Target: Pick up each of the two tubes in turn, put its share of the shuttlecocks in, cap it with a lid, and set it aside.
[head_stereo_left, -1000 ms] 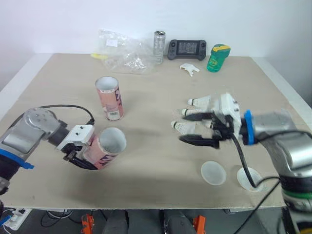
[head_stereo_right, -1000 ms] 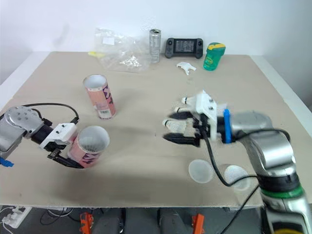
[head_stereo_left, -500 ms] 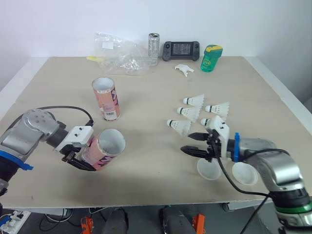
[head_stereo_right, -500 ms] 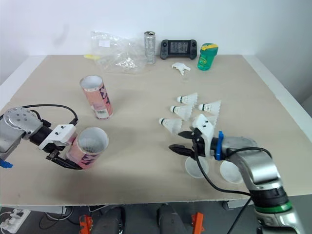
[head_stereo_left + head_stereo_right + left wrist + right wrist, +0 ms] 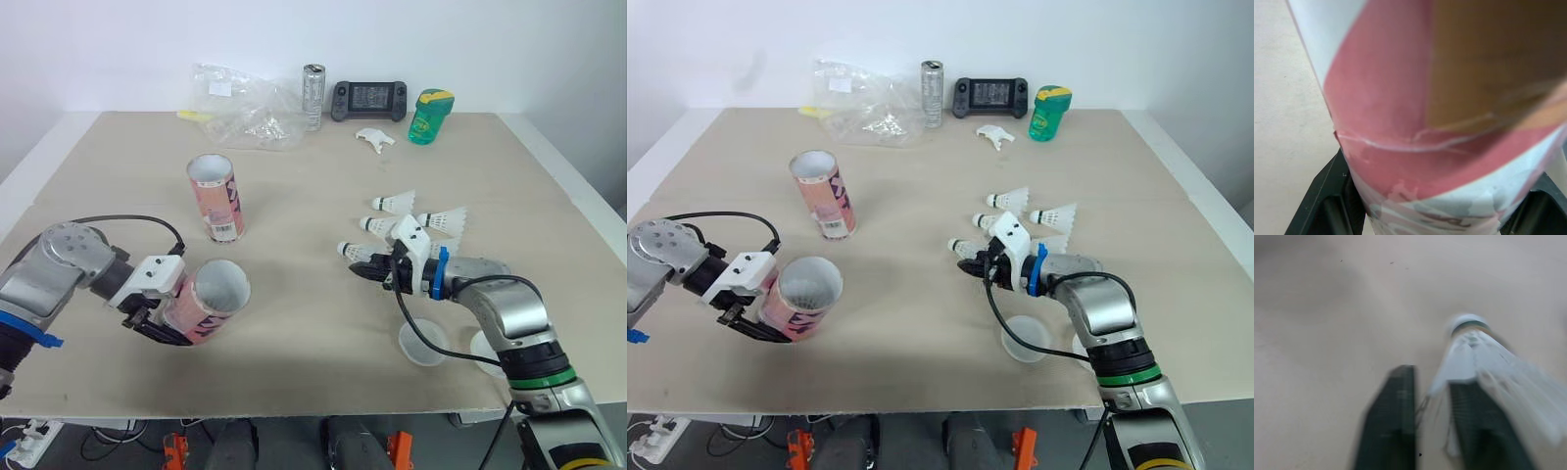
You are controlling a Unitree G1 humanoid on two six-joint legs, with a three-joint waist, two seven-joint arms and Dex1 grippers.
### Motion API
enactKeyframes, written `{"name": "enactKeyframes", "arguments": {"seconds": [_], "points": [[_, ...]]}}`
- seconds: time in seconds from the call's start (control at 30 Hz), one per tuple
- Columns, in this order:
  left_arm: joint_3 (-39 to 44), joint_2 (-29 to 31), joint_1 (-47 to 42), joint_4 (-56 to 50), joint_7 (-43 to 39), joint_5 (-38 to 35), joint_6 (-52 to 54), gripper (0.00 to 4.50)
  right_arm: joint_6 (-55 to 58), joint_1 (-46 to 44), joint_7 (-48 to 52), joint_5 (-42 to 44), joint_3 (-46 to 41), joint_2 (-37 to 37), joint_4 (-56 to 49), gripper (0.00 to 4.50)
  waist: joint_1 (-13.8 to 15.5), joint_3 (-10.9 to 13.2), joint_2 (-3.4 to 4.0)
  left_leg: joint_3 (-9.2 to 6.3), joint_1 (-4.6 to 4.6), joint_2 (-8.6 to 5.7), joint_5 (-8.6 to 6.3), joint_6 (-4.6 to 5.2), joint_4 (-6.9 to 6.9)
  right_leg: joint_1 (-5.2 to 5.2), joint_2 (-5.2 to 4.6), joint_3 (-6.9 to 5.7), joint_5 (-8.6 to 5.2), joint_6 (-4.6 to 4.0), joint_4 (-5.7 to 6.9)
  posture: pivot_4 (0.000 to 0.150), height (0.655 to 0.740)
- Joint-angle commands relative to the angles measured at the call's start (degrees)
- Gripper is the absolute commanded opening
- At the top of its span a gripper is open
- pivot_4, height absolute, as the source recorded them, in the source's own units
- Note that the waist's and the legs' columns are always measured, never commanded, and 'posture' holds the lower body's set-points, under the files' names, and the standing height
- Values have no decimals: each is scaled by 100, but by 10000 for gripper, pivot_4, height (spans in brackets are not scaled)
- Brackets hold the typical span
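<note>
My left gripper (image 5: pixel 168 321) is shut on a pink and white tube (image 5: pixel 208 305), tilted low over the table with its open mouth towards the middle; its fingers (image 5: pixel 1327 205) flank the tube wall (image 5: pixel 1415 122). A second pink tube (image 5: pixel 217 196) stands upright behind it. Several white shuttlecocks (image 5: pixel 397 203) lie at the right. My right gripper (image 5: pixel 377 271) is at the nearest shuttlecock (image 5: pixel 355 252), fingers closed on its feather skirt (image 5: pixel 1474 357). Two clear lids (image 5: pixel 423 343) lie near the front edge, one partly behind my right arm.
Along the table's far edge are a crumpled plastic bag (image 5: pixel 245 108), a silver can (image 5: pixel 314 96), a game controller (image 5: pixel 370 98) and a green bottle (image 5: pixel 429 116). A small white piece (image 5: pixel 377 138) lies in front of them.
My right gripper moved from beside the lids to the nearest shuttlecock and its fingers closed. My left gripper kept its hold on the tilted tube.
</note>
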Motion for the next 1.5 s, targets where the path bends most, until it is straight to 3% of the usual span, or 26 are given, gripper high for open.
{"name": "enactKeyframes", "arguments": {"seconds": [0.03, 0.17, 0.37, 0.5, 0.63, 0.9, 1.17, 1.27, 1.47, 1.5], "points": [[202, 105, 52, -156, 3, -6, 54, 28400, -134, 36, 140, -1, -4, -103, -367, 864, 0, 0, 0, 0, 0, 0, 0, 0, 0, 0, 0, 0, -1, 0, 0, 1500, 7236], [235, 3, 31, -99, 3, 64, 28, 28400, -326, -55, 670, 189, 94, -262, -1055, 864, 2, 0, 1, 0, 1, 0, 0, 0, 1, 0, 0, 0, 1, 0, 1, 1500, 7236], [150, -36, -23, -44, 3, 64, -4, 28400, -560, -1251, 1417, 267, 511, -236, -1526, 864, -12, 5, 9, 1, 6, 3, 0, 0, 3, -2, 1, 0, 4, -7, 7, 1500, 7236], [108, -143, -161, 60, 3, 115, -35, 28400, -1235, -2268, 2318, 57, 997, -269, -1280, 864, 10, 7, 11, 3, 6, 3, 0, 0, 6, -2, 0, -2, -7, -22, 11, 1500, 7236], [144, -154, -127, 19, 3, 107, -7, 28400, -1691, -2627, 2785, -82, 1237, -228, -989, 864, 24, 3, 4, -1, 2, 2, 0, -1, 4, -2, -3, -7, -12, -11, 12, 1500, 7236], [264, -124, 18, -70, 3, 107, 38, 28400, -2332, -3286, 2997, -806, 1920, 451, -220, 864, 11, 4, 7, 1, 13, 4, -1, -1, 1, -11, 0, -7, -14, -18, 35, 1500, 7236], [342, -108, 84, -132, 3, 101, 99, 28400, -2559, -3585, 3321, -853, 2038, 882, 113, 864, 15, 4, 7, 0, 6, 10, -1, -2, 1, -14, 0, -13, -18, -22, 35, 1500, 7236], [348, -109, 90, -145, 3, 94, 110, 28400, -2349, -3717, 3359, -805, 2036, 1076, 219, 9848, 14, 4, 7, -3, 7, 12, -1, -2, -2, -16, 2, -19, -19, -27, 37, 1500, 7236], [343, -138, 89, -141, 3, 99, 102, 28400, -1588, -3754, 3659, -48, 1549, 1013, -219, 37428, 15, 4, 7, -4, 4, 13, -1, -2, -1, -17, 1, -21, -18, -28, 37, 1500, 7236], [343, -148, 90, -147, 3, 105, 106, 28400, -1492, -3730, 3639, 12, 1487, 955, -271, 37428, 16, 4, 7, -5, 4, 13, -1, -1, -1, -18, 1, -21, -19, -28, 37, 1500, 7236]]}}
